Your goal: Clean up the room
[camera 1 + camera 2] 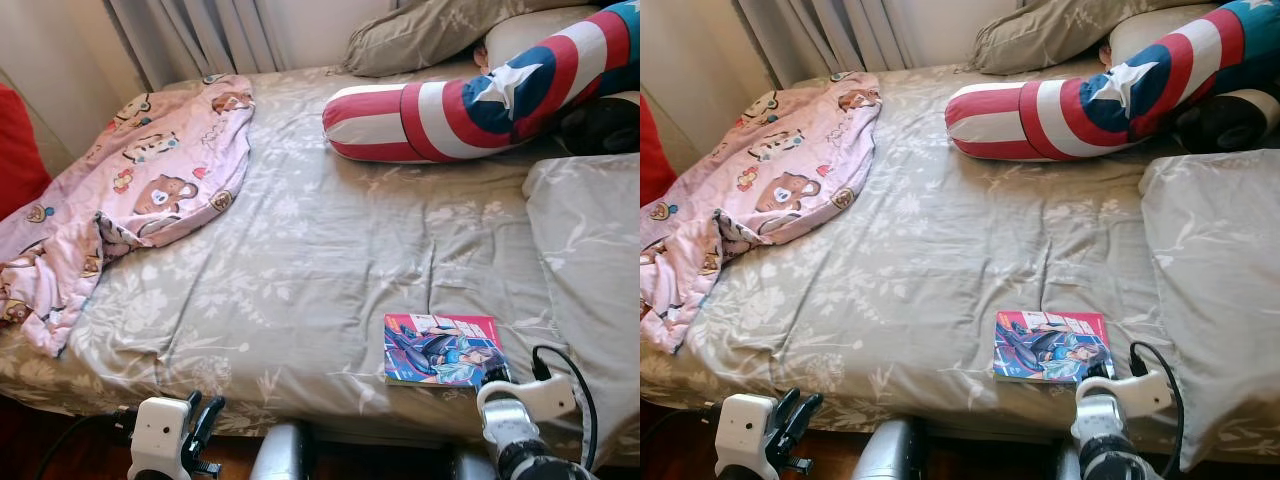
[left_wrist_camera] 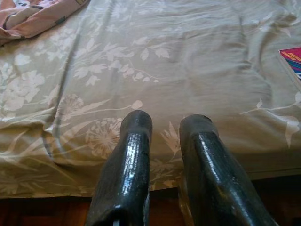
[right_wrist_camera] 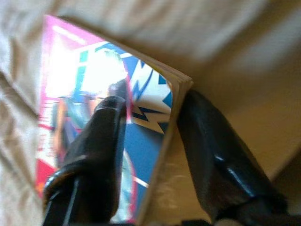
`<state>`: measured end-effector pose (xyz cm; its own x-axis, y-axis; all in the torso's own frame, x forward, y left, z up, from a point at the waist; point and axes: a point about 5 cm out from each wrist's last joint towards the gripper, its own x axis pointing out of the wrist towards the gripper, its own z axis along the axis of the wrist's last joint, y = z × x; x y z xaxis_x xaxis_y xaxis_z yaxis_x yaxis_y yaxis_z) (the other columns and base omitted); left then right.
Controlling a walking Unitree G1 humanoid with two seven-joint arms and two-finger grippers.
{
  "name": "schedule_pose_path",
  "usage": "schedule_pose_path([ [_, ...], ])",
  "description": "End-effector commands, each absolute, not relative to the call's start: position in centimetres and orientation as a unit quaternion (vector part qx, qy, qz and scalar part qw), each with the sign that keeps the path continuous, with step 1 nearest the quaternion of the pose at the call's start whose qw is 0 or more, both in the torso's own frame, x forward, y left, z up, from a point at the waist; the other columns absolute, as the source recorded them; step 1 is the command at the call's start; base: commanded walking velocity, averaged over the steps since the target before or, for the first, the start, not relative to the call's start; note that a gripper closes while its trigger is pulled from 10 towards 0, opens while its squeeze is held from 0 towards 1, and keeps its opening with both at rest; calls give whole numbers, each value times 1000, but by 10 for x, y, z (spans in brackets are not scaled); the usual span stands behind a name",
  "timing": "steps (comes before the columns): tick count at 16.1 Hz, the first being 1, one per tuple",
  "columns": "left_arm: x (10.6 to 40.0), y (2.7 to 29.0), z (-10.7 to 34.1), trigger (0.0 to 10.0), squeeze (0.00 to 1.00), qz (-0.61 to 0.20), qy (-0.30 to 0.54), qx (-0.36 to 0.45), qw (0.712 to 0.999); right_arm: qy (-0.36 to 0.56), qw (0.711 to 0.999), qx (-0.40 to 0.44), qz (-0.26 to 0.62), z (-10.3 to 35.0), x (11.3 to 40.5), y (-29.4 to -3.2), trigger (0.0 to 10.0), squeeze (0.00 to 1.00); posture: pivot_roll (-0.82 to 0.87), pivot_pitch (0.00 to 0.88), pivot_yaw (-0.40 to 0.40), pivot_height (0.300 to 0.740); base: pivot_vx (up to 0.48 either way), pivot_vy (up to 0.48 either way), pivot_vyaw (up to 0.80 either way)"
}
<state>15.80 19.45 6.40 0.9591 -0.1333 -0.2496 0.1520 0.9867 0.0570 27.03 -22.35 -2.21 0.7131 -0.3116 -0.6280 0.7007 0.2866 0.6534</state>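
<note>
Right gripper (image 3: 150, 117) is at a comic book (image 1: 441, 350) corner at the bed's (image 1: 300, 260) near edge w/ fingers astride; next, pinch and lift it. Left gripper (image 2: 164, 136) idle, slightly parted.

White boxy wrist housings, silver ribbed right forearm (image 1: 520, 440), looping black cable (image 1: 570, 372) by right wrist, glossy rounded black fingers (image 2: 127, 174), grey torso part between arms
</note>
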Motion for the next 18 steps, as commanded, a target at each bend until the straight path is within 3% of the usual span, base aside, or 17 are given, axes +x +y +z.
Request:
schedule_pose_path([
  [1,156,200,62,10000,0,-64,135,49,987,222,771,500,-327,-30,264,-214,10000,910,292,116,134,616,0,0,0],
  [2,156,200,62,10000,0,-64,135,49,988,225,769,501,-327,-31,263,-213,10000,780,293,115,133,616,0,0,0],
  [3,157,200,62,10000,0,-63,135,49,988,228,769,501,-326,-32,262,-212,10000,835,295,115,133,616,0,0,0],
  [4,157,200,62,10000,0,-63,135,49,988,230,771,498,-325,-32,262,-212,10000,1000,295,115,133,616,0,0,0],
  [6,157,200,62,10000,0,-62,134,49,988,230,772,495,-325,-32,263,-212,10000,1000,292,115,130,616,0,0,0],
  [7,159,200,61,10000,0,-62,134,49,988,233,777,490,-319,-32,263,-211,10000,0,285,110,127,616,0,0,0],
  [11,171,198,57,10000,0,-63,128,47,989,233,772,487,-335,-34,258,-215,10000,0,266,77,119,616,0,0,0],
  [18,202,193,45,10000,0,-75,113,51,989,214,804,441,-336,-42,242,-221,10000,0,139,0,91,616,0,0,0],
])
